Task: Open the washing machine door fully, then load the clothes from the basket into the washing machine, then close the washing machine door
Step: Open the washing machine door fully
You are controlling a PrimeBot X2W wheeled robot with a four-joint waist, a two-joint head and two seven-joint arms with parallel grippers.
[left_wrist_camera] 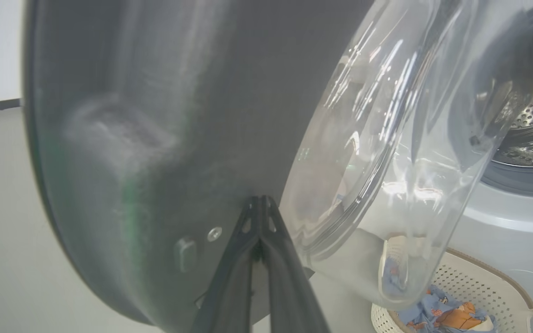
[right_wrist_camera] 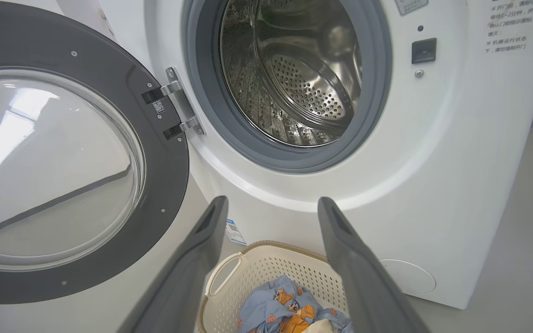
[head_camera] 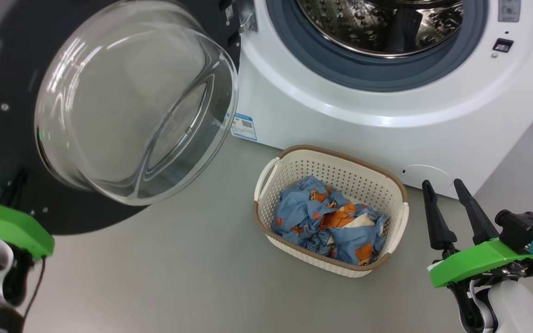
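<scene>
Left hand [left_wrist_camera: 261,203] is pinched shut against the open washing machine door [head_camera: 132,101]. At lower right, right hand [head_camera: 443,184] is spread wide beside the basket [head_camera: 340,155] of clothes [head_camera: 331,222].

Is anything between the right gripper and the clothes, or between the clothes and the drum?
Nothing visible. The right gripper, jaws open, hangs beside the basket, whose open top leaves the clothes uncovered. The washing machine door is swung out to the left, clear of the drum.

Glossy clear glass bulges from the washing machine door [head_camera: 132,101]; the basket [head_camera: 354,178] is perforated matt plastic (clothes [head_camera: 326,222]: crumpled cloth).
</scene>
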